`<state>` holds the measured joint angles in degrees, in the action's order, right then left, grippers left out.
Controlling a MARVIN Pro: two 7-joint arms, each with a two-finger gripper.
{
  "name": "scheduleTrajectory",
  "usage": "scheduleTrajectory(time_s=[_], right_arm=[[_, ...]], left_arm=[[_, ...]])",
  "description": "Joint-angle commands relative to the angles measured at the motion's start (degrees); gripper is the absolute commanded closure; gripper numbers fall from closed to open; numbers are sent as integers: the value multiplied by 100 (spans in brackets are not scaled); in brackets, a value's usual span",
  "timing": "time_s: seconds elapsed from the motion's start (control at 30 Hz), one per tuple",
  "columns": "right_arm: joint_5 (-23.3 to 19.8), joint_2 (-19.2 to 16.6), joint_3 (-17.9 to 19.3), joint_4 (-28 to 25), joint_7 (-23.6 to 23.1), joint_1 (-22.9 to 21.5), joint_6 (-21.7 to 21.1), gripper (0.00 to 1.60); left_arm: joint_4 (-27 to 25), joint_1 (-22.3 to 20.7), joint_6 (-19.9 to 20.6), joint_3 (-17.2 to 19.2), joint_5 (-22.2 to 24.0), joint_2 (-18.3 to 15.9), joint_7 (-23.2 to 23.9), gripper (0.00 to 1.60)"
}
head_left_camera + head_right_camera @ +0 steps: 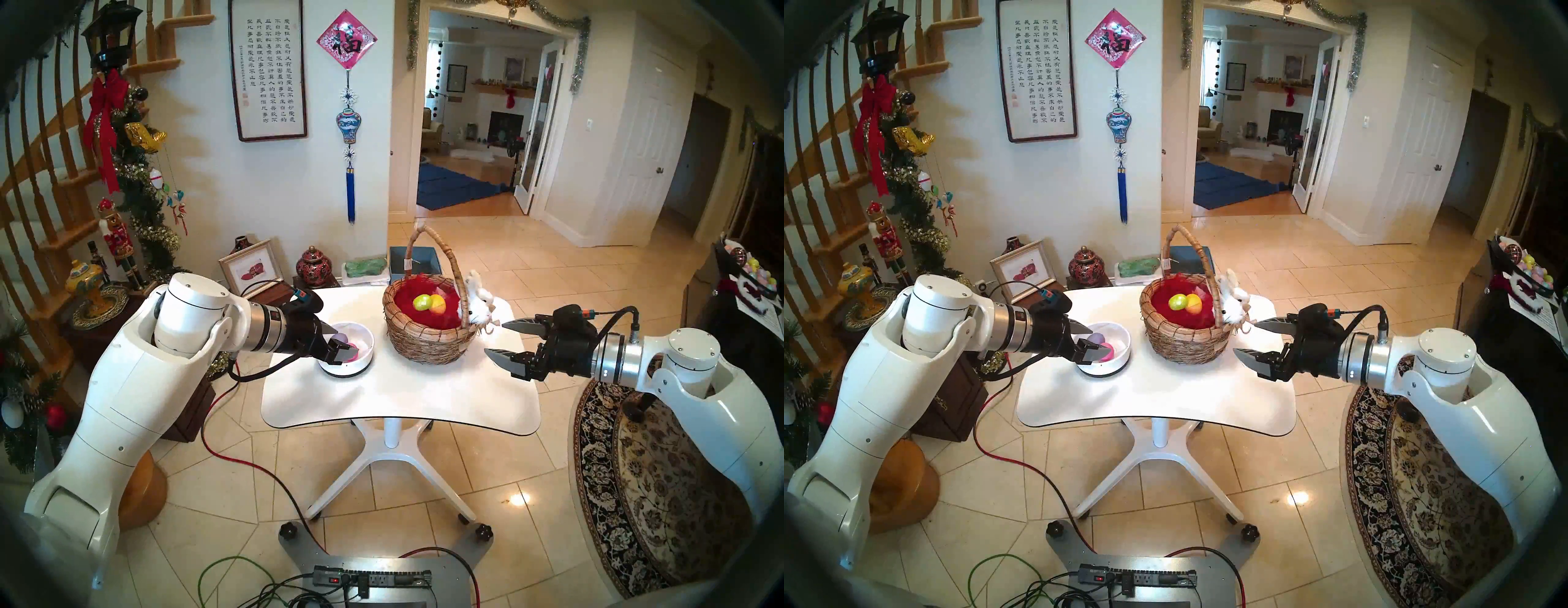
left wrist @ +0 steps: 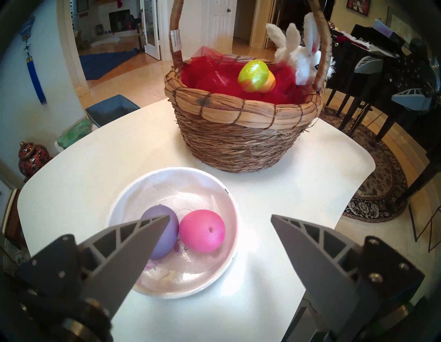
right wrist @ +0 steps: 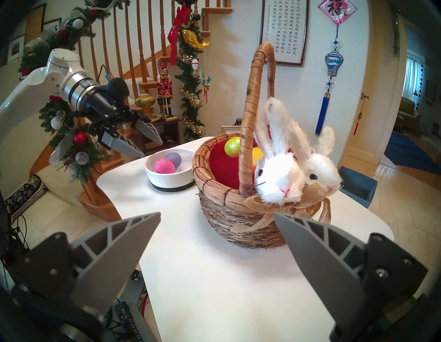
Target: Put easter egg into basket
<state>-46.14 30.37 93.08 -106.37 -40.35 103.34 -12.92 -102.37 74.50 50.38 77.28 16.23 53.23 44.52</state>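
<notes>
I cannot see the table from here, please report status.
Left claw open over bowl, nothing held. Right claw open, idle beside basket. Pink egg, purple egg in bowl. Nothing blocking.

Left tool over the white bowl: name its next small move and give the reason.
Probably lower the left tool a little and close on the pink plastic egg. Its jaws stand open above the low white round bowl, gripping nothing, and the pink egg lies between the fingertips in the wrist view, beside the purple egg. The round woven wicker basket already holds two eggs.
</notes>
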Motion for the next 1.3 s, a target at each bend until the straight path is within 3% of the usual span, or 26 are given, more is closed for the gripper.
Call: scheduleTrajectory(time_s=[0.0,0.47,1.27], right_arm=[[-6,-11,54,-9,9,-8,12,0],[-6,-11,54,-9,9,-9,12,0],[-6,-11,54,-9,10,-8,13,0]], left_arm=[[-180,42,146,33,-59,135,-236,12],[-294,99,360,-60,-212,287,-489,22],[-329,100,462,-197,-481,562,-922,24]])
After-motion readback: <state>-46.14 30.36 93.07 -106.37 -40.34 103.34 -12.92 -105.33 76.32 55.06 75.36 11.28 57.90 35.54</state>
